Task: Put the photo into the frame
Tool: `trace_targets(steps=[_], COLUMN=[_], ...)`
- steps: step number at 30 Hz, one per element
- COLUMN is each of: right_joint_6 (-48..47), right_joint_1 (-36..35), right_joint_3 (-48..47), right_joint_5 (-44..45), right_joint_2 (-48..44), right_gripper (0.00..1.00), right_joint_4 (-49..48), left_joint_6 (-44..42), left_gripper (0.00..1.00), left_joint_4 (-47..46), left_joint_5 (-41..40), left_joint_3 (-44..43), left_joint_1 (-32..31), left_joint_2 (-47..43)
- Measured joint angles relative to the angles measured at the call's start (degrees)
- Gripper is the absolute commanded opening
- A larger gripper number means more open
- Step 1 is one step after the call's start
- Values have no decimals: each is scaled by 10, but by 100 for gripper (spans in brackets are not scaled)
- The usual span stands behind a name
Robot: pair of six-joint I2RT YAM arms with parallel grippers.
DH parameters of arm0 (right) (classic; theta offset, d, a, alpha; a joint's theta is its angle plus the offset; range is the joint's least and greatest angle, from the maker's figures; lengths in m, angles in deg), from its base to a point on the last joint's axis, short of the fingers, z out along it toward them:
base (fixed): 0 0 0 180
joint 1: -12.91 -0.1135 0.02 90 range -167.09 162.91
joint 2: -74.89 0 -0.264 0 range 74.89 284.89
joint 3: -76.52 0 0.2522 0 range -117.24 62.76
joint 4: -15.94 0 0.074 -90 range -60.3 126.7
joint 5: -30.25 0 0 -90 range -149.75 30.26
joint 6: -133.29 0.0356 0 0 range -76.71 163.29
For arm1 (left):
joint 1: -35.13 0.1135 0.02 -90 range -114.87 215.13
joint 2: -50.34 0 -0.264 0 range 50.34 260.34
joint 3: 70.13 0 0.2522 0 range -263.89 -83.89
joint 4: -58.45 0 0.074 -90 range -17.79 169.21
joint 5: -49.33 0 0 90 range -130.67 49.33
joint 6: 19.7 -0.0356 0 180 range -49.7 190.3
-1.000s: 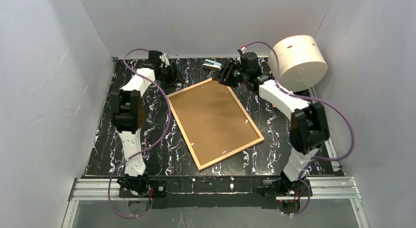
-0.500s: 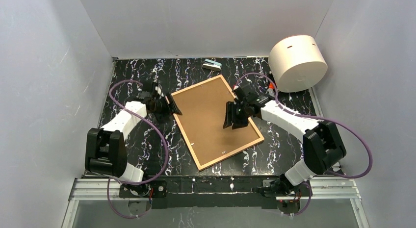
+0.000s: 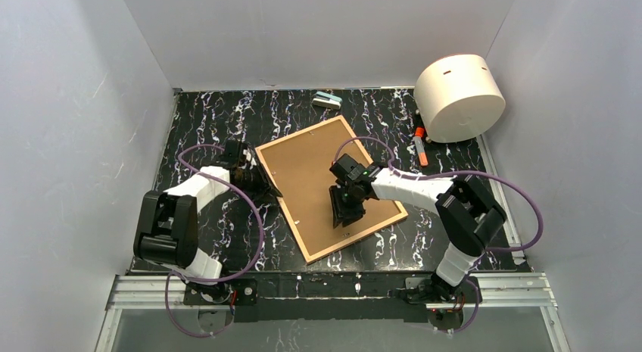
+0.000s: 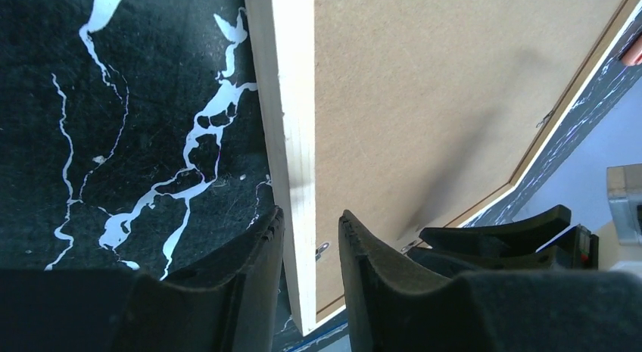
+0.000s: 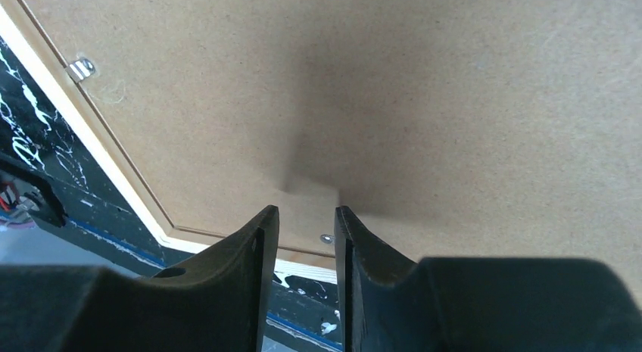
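The frame [image 3: 356, 237] lies back up on the black marbled table, its thin light-wood edging around a brown backing board [image 3: 318, 170]. The photo is not in view. My left gripper [image 3: 265, 187] is at the frame's left side. In the left wrist view its fingers [image 4: 310, 223] straddle the wood edging [image 4: 291, 102], one finger outside and one over the board [image 4: 424, 87], open. My right gripper [image 3: 342, 214] is low over the board's near part. In the right wrist view its fingers [image 5: 306, 216] are slightly apart with nothing between them, above the board [image 5: 416, 87] and near the edging [image 5: 98, 136].
A white cylindrical container [image 3: 459, 96] stands at the far right, with a red marker [image 3: 419, 145] beside it. A small grey and teal object [image 3: 327, 101] lies at the far edge. Grey walls enclose the table on three sides.
Both arms have drawn back from the frame's far corners. The left gripper has come to the frame's left edge; the right has moved over the board towards its near end.
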Motion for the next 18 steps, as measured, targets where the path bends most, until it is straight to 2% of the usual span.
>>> trace_targets(steps=[9, 18], right_joint_6=[-1, -16], right_joint_1=[-1, -4], right_joint_3=[37, 54], right_joint_5=[-5, -17], right_joint_2=[-15, -27], right_gripper=[37, 29], right_joint_4=[-15, -14], left_joint_6=[15, 59], left_gripper=[29, 11], left_joint_4=[-20, -55], left_joint_5=[20, 47], left_joint_3=[31, 42], left_joint_1=[0, 0], left_joint_2=[12, 45])
